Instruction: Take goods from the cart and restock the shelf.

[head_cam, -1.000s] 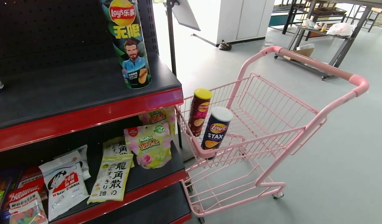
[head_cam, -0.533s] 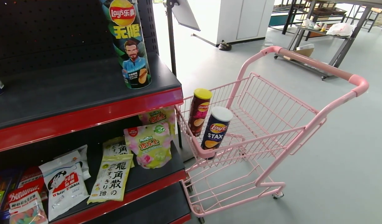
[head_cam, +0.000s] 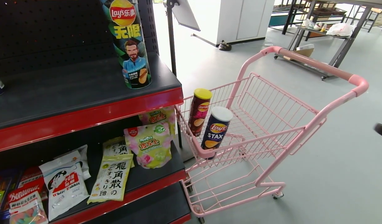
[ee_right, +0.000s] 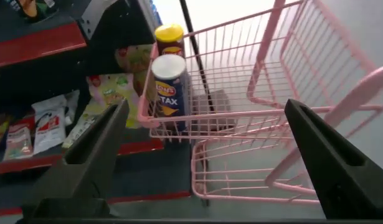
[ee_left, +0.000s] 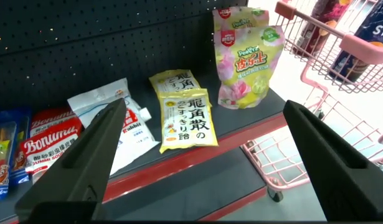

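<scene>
- The blue can (head_cam: pixel 216 132) with a white lid stands upright in the pink cart (head_cam: pixel 315 123), at the corner nearest the shelf (head_cam: pixel 85 109). A maroon can (head_cam: pixel 199 112) stands just beside it.
- The right tool (ee_right: pixel 207 106) faces the cart, jaws spread wide. The left tool (ee_left: pixel 205 106), also spread, faces snack bags (ee_left: pixel 182 118) on the lower shelf.
- Risk: the cans stand so close that a jaw closing on one could tip the other, or catch the cart's rim.
- The cans' bases are screened by the cart's wire.
</scene>
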Controlling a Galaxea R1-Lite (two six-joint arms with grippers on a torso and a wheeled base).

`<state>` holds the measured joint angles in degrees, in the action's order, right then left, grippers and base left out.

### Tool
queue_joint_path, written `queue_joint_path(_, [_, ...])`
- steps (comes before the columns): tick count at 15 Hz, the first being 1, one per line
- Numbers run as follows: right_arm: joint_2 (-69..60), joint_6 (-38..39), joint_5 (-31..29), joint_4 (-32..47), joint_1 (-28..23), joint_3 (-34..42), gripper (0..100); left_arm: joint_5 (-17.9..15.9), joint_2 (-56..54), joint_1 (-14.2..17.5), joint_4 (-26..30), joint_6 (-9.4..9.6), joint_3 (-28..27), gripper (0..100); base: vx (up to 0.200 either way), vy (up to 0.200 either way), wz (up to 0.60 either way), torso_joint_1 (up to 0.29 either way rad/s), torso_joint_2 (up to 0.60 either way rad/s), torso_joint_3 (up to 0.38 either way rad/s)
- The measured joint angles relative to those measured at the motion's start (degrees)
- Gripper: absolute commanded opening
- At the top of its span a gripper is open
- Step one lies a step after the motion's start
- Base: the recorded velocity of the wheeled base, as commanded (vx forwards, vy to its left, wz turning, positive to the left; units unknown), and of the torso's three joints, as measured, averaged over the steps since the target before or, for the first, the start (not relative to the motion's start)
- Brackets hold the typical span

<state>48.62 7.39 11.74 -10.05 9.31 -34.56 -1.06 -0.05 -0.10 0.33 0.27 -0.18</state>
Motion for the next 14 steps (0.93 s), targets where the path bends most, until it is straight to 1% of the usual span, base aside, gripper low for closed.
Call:
queue_joint_path(3, [18.8, 0.5, 6.7, -6.5, 2.9, -3.7, 100, 0.0, 0.0, 0.0, 0.0, 0.00, 0.0, 100, 0.000, 0.000, 0.00, 0.000, 0.00, 0.000])
queue_joint_path(5, [28.4, -0.2, 8.8, -9.1, 4.1, -5.9, 100, 0.0, 0.0, 0.0, 0.0, -0.02, 0.0, 100, 0.000, 0.000, 0.00, 0.000, 0.00, 0.000])
queue_joint_path(9, [42.9, -0.6, 9.7, -18.5, 7.8, -8.9, 100, 0.0, 0.0, 0.0, 0.0, 0.05, 0.0, 100, 0.000, 0.000, 0.00, 0.000, 0.00, 0.000])
queue_joint_path(12, [49.9, -0.8, 8.8, -21.3, 10.7, -11.4, 100, 0.0, 0.0, 0.0, 0.0, 0.06, 0.0, 100, 0.000, 0.000, 0.00, 0.000, 0.00, 0.000])
queue_joint_path(14, [53.6, -1.3, 7.0, -23.0, 11.6, -12.9, 100, 0.0, 0.0, 0.0, 0.0, 0.06, 0.0, 100, 0.000, 0.000, 0.00, 0.000, 0.00, 0.000])
